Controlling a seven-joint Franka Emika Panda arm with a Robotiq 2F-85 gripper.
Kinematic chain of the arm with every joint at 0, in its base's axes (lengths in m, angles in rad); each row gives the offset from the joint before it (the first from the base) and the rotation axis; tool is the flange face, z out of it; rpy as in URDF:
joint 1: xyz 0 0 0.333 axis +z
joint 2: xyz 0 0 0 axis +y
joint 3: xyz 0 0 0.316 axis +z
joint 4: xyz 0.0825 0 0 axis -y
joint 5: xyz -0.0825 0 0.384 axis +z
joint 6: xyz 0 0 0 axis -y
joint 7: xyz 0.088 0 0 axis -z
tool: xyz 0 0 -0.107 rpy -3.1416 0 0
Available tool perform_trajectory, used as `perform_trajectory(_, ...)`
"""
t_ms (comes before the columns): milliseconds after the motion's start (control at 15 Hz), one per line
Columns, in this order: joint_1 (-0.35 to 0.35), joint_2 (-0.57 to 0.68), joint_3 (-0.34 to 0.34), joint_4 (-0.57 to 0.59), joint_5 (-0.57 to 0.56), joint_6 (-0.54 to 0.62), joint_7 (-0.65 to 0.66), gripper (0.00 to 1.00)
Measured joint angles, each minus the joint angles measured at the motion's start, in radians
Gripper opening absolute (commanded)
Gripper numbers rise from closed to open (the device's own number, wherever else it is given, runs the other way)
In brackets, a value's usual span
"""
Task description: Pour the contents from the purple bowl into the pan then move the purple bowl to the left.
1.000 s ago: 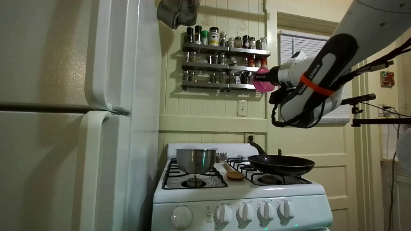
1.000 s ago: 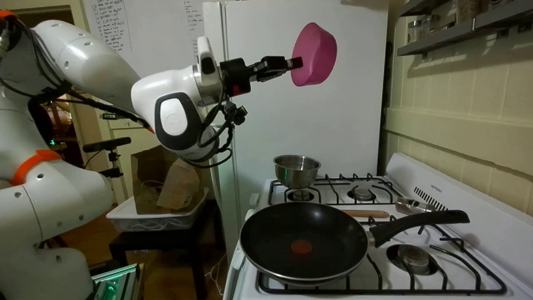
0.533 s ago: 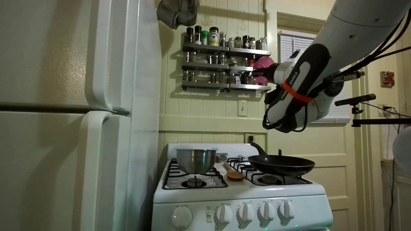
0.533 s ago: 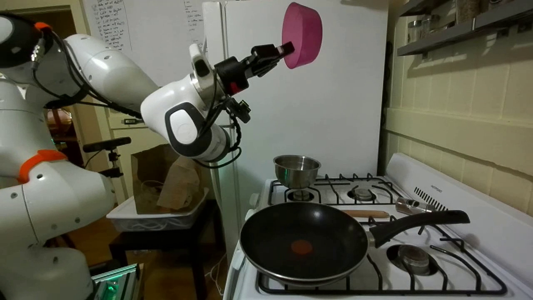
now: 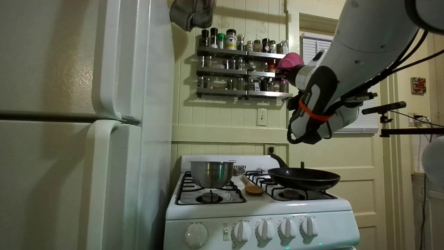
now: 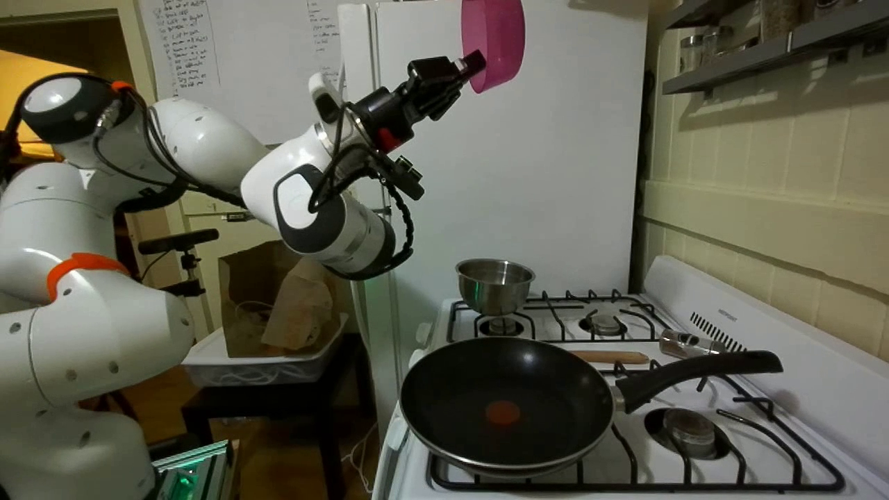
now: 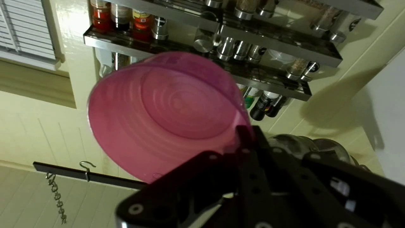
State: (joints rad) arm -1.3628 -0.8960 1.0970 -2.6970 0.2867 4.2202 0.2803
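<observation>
Pink plastic forms the one bowl [image 7: 171,117], held at its rim by the gripper [image 7: 250,136], whose fingers are pinched in close with the bowl's wall between them. It is tipped on its side, mouth turned toward the gripper, base away; in an exterior view its top runs out of frame. Well below the gripper sit one black pan [image 6: 507,396], handle pointing to the back of the stove [image 5: 260,210], and one steel pot [image 6: 494,295], nearer the fridge [image 6: 555,187]. Also below, one wooden spoon [image 5: 253,189] lies between two black grates [image 6: 639,487], with one small jar [image 6: 684,343] on its side just past the spoon's handle, and five knobs [image 5: 265,229] line the stove front.

One white arm [image 6: 208,149] is in view: behind the gripper it slopes down from a high joint to the wrist, then the gripper slants upward, fingertips higher than the wrist.

The stove is white, against a pale yellow wall [image 5: 225,133]. Beyond the gripper are three rows of metal shelves [image 5: 222,91] with spice jars [image 5: 231,39], too crowded to count surely, and part of a window blind [image 7: 28,28]. Below the gripper, in an exterior view, a brown paper bag [image 6: 298,312] stands in or on a plastic tub [image 6: 257,375], I cannot tell which.
</observation>
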Motion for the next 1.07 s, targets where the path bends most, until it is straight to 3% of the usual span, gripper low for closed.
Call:
perform_trajectory(267,-0.124,-0.086,0.037,0.005,-0.002,-0.001,0.112,0.04)
perform_trajectory(733,-0.116,-0.084,0.027,0.020,0.001,-0.001,0.113,0.01)
perform_trajectory(1067,-0.136,-0.098,0.024,0.068,0.038,-0.001,0.208,0.01)
